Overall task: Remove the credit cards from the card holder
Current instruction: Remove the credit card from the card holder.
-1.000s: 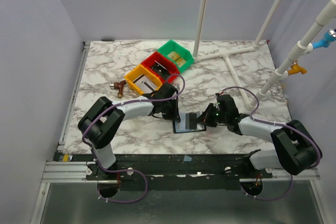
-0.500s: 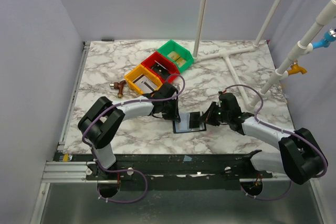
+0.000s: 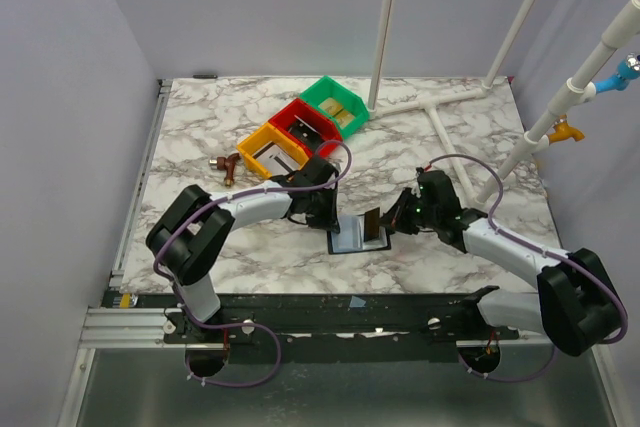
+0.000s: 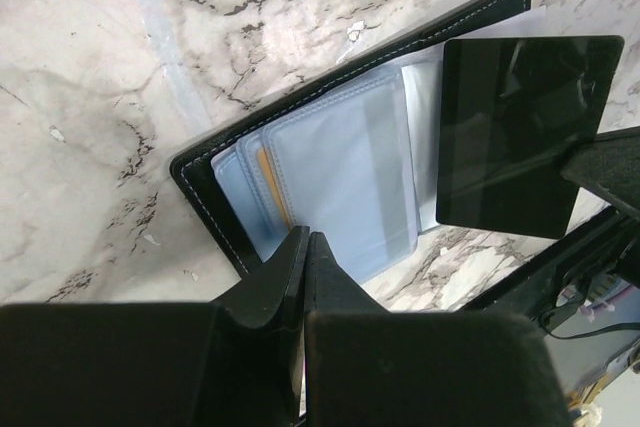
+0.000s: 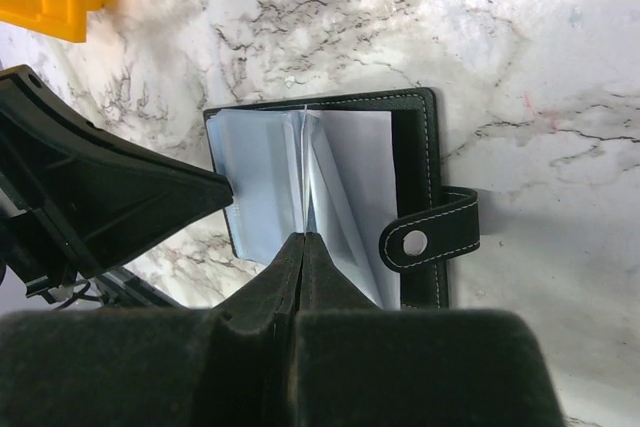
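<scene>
Two grippers meet at the card holder, which lies open on the marble table between my arms, long side running from one to the other. My left gripper is clenched empty, tips on the clear sleeves, and my right gripper is clamped on a dark card standing on edge over the right half. One tan card shows in a sleeve just beyond my left tips; bare marble to the right looks room enough to set cards down.
</scene>
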